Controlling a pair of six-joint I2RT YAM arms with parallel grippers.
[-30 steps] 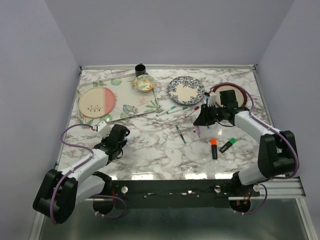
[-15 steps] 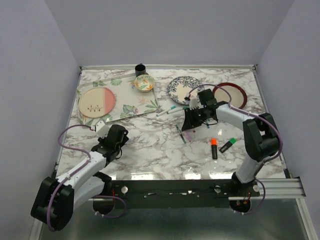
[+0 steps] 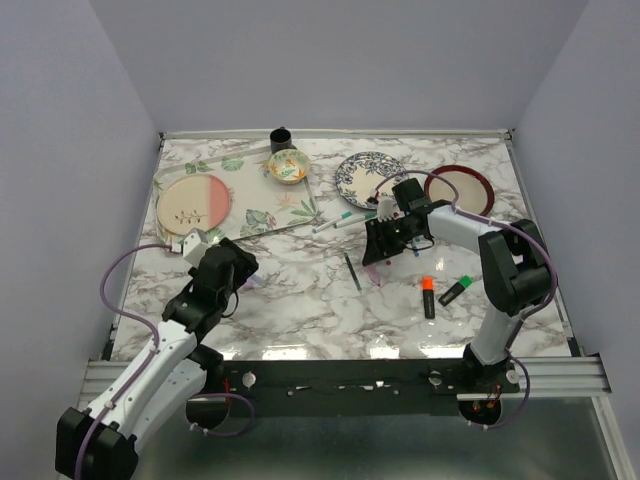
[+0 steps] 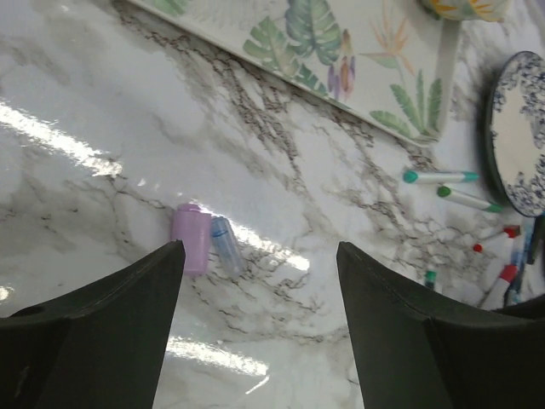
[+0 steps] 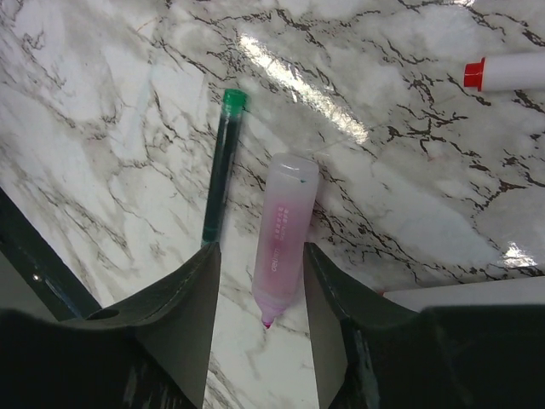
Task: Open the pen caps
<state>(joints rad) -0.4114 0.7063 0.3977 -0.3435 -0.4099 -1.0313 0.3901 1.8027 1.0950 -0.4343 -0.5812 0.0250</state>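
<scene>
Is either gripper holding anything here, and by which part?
Nothing is held. The left gripper hangs open; the right gripper straddles the translucent pink marker body, jaws open, with a visible gap beside it.

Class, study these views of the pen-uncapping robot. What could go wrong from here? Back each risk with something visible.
1. The pink marker sits between the open fingers of the right gripper with its tip exposed, so it could smear the marble table.
2. The dark green pen lies close beside one finger, so closing may knock it rolling.
3. The lilac cap and blue cap lie side by side ahead of the left gripper; a grab might pinch both.
</scene>
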